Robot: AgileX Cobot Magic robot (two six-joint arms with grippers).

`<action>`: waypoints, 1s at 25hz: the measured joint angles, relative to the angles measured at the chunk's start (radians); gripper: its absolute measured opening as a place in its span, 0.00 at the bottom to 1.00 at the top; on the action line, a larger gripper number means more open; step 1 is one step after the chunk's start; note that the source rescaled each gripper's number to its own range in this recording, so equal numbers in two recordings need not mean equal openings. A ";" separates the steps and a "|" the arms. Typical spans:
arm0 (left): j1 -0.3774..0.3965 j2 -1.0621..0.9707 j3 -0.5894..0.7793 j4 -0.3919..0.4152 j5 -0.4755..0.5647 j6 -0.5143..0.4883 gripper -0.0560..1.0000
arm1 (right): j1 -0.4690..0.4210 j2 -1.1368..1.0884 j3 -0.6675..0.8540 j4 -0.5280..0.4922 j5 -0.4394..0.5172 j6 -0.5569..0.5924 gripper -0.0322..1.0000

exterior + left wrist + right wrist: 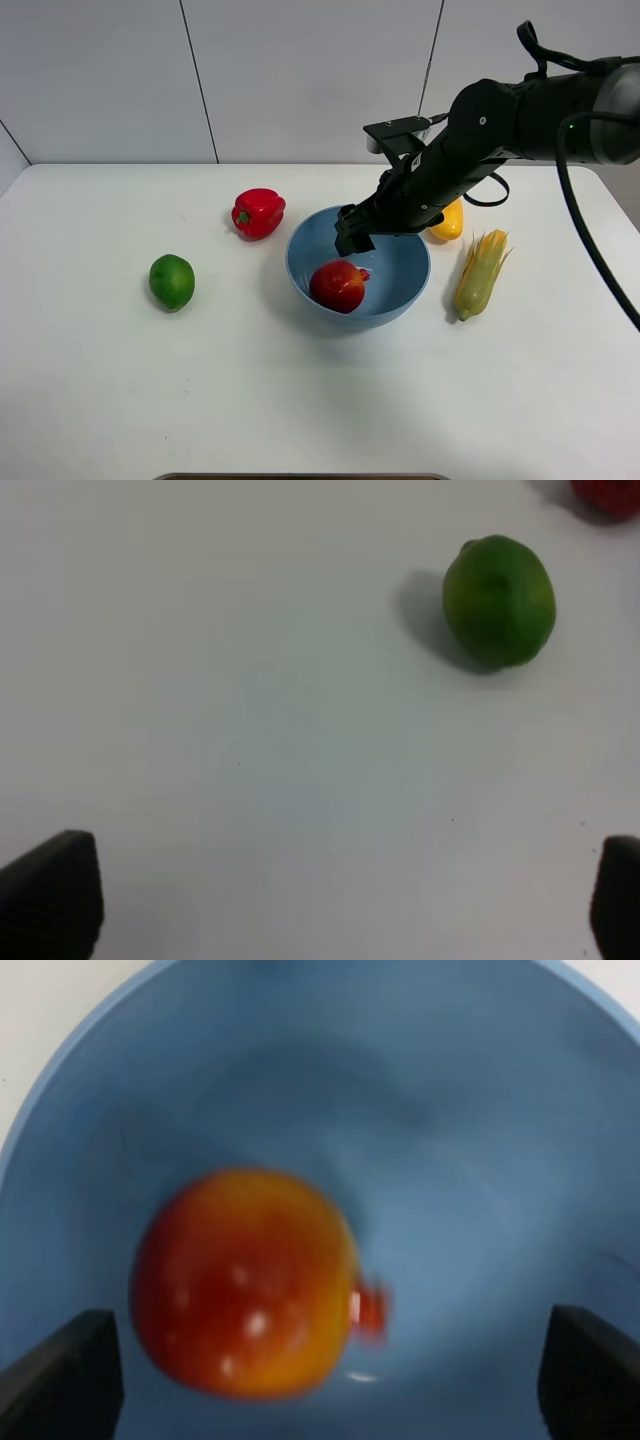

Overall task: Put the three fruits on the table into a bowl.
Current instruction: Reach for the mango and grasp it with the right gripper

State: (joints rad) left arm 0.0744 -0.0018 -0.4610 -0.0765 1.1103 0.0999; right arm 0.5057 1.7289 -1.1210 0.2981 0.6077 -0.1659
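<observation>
Five items are being carried directly by the white table (pixel 300 400). The light-blue bowl (pixel 402 272) is being taken as the reference point. A red bell pepper (pixel 258 212) is being supported just off the bowl's far-left rim, apart from it. A round green fruit (pixel 172 281) is being borne well to the left of the bowl, alone. A yellow-orange fruit (pixel 449 222) is being carried near the bowl's far-right side, partly hidden. A husked corn ear (pixel 481 271) is being supported just right of the bowl, not touching it.
</observation>
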 joint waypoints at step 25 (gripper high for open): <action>0.000 0.000 0.000 0.000 0.000 0.000 1.00 | -0.050 -0.034 -0.262 -0.138 0.214 0.123 0.57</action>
State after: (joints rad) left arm 0.0744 -0.0018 -0.4610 -0.0765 1.1103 0.0999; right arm 0.4555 1.6953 -1.3829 0.1598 0.8221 -0.0433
